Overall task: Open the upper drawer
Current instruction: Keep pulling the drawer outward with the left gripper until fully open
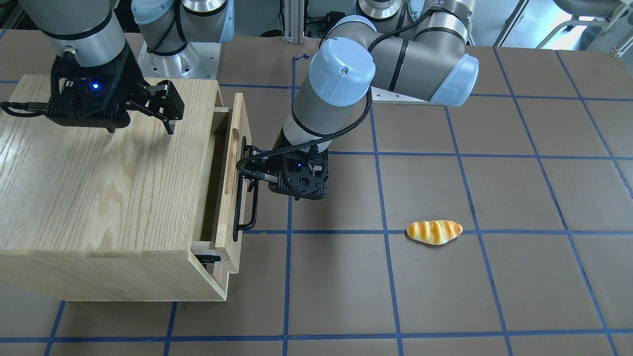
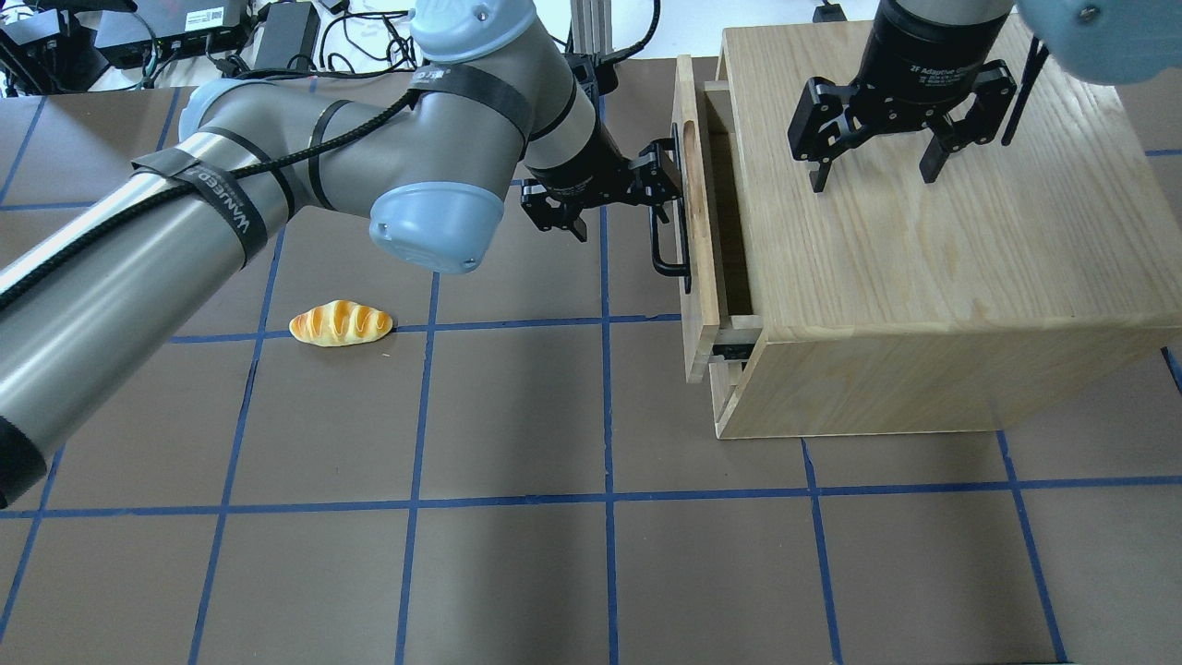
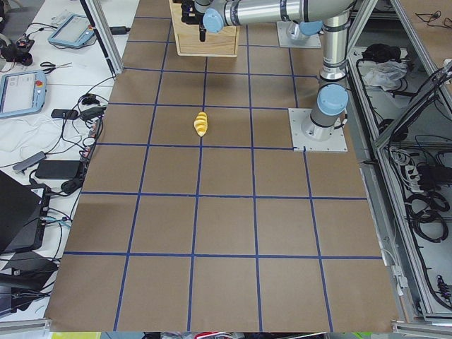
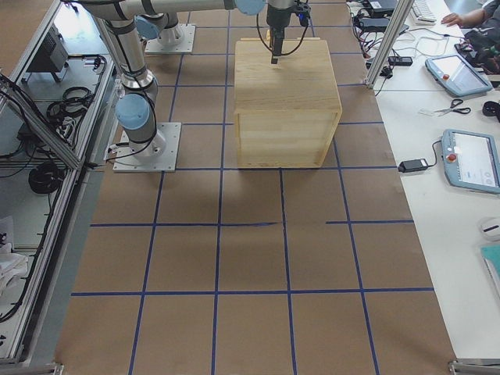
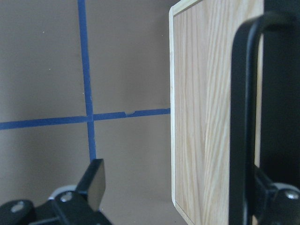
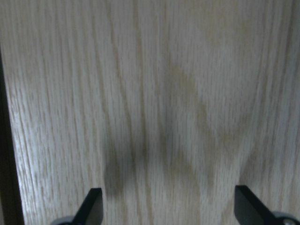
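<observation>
The upper drawer [image 2: 699, 277] of a pale-wood cabinet [image 2: 923, 259] is pulled out a little; a dark gap shows behind its front panel [image 1: 232, 198]. Its long black bar handle [image 2: 667, 249] faces the left arm. My left gripper [image 2: 609, 199] is open and points down at the handle [image 1: 237, 207]. In the left wrist view one finger [image 5: 276, 197] sits behind the handle bar [image 5: 241, 117], against the panel [image 5: 201, 117]; the other finger [image 5: 96, 176] hangs over the table. My right gripper [image 2: 873, 171] is open and empty just above the cabinet top [image 6: 154, 93].
A toy bread roll [image 2: 340, 323] lies on the brown table with blue grid tape [image 2: 517, 499], to the left of the cabinet in the overhead view. It also shows in the front view [image 1: 434, 232]. A black side rail [image 1: 210, 258] shows at the drawer's near corner.
</observation>
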You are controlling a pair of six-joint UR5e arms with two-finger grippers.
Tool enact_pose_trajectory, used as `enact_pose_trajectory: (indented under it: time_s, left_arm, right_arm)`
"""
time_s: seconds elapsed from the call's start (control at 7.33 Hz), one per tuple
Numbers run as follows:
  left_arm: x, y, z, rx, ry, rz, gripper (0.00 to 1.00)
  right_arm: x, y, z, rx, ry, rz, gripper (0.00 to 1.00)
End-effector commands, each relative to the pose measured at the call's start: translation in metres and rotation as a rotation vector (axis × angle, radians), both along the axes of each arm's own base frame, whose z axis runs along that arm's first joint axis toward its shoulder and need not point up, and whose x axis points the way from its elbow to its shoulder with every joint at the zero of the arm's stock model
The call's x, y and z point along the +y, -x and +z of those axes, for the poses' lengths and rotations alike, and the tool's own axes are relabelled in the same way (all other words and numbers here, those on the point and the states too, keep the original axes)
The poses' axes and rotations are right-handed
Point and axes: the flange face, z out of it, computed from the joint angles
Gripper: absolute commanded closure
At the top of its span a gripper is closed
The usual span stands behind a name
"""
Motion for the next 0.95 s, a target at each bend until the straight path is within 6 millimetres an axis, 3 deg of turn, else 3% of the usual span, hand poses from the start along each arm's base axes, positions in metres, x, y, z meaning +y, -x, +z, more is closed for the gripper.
enact_pose_trajectory:
  time_s: [0.0,0.27,0.82]
  left_arm:
    - [-0.010,-0.027,0.006,-0.007,-0.002,0.022,0.00]
    - [-0.010,-0.035,0.002,-0.016,-0.020,0.021,0.00]
    - [-0.017,-0.083,0.015,-0.034,-0.043,0.005,0.00]
  right_arm:
    - [0.000,0.000,0.000,0.000,0.000,-0.001,0.00]
    - [0.000,0.000,0.000,0.000,0.000,0.001,0.00]
    - [0.000,0.000,0.000,0.000,0.000,0.002,0.00]
